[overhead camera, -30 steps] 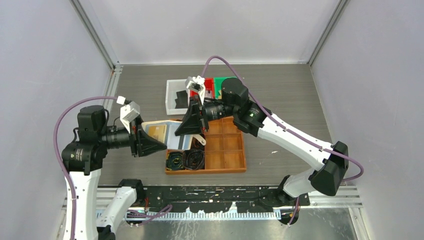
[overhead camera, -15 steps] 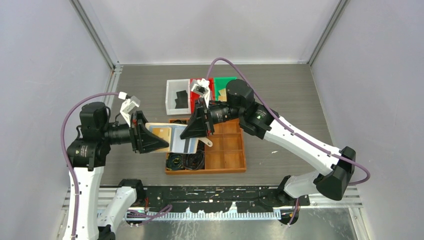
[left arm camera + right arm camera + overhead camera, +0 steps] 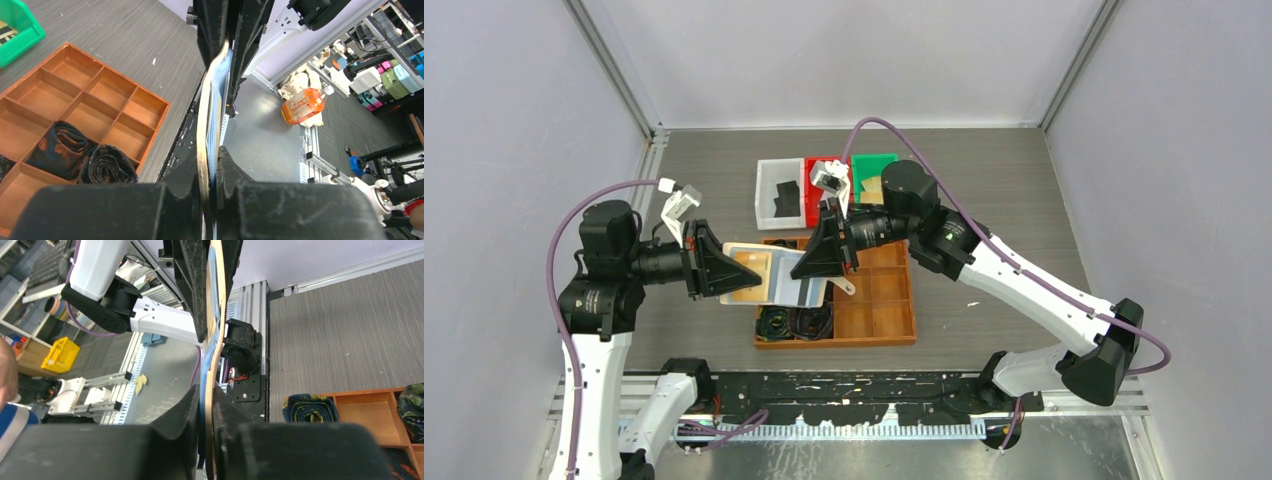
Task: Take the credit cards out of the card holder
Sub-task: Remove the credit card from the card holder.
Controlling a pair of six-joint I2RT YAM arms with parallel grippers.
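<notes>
Nearest my bases, two rolled belts (image 3: 796,320) are sitting in the near-left compartments of the wooden tray (image 3: 879,305) on the bench (image 3: 1004,190). Above the tray's left end I am holding the card holder (image 3: 776,282) clear of the bench, spread open between my two arms. My left fingers (image 3: 738,277) are pinching its left edge, narrowed right down onto the tan cover. My right fingers (image 3: 807,265) are holding the opposite edge a little less tightly. Both wrist cameras are looking along the holder edge-on, a thin tan and pale blue strip running from one pair of fingers to the other. From above, a gold card (image 3: 752,266) is showing in the left leaf, and the right leaf is shining pale blue. Farther back, a white bin (image 3: 766,195), a red bin (image 3: 812,190) and a green bin (image 3: 876,163) are standing side by side beyond the tray, with something black lying in the white one.
</notes>
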